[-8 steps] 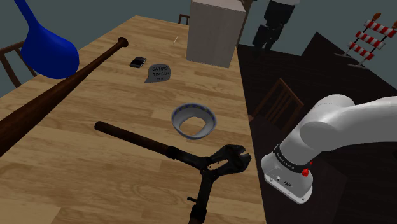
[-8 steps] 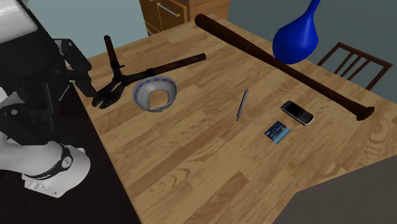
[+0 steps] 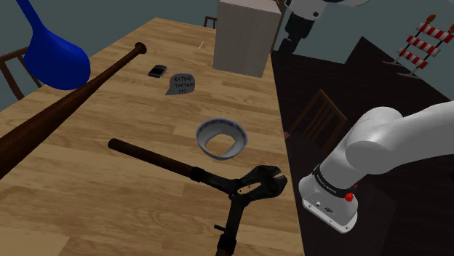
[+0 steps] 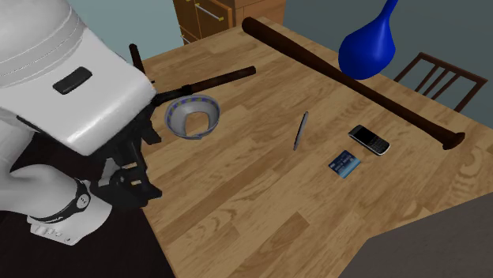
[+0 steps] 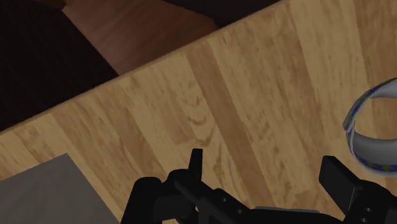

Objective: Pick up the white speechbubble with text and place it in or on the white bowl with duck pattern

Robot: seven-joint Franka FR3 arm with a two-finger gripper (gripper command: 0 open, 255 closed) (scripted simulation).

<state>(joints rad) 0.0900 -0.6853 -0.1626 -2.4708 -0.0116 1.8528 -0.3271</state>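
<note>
The speech bubble (image 3: 180, 84) is a small grey plaque with text, standing on edge on the wooden table (image 3: 87, 167). In the second exterior view the speech bubble (image 4: 301, 130) shows edge-on as a thin sliver. The white bowl (image 3: 222, 138) with a blue patterned rim stands upright nearer the stand; the bowl (image 4: 192, 115) also appears at the edge of the wrist view as the bowl (image 5: 375, 137). My gripper (image 3: 285, 42) hangs above the table's edge beside the box, far from the bubble. In the wrist view the gripper (image 5: 266, 172) is open, with bare wood between its fingers.
A long brown bat (image 3: 65, 109) and a blue vase (image 3: 54, 51) lie along the shoulder view's left. Black long-handled pliers (image 3: 240, 185) sit near the bowl. A phone (image 4: 369, 139), a card (image 4: 344, 163) and a pale box (image 3: 246, 36) are on the table. Chairs stand around it.
The arm has swung: its white wrist has come into the top of the shoulder view, and the hand has moved down along the table's edge in the second exterior view. The objects have not moved.
</note>
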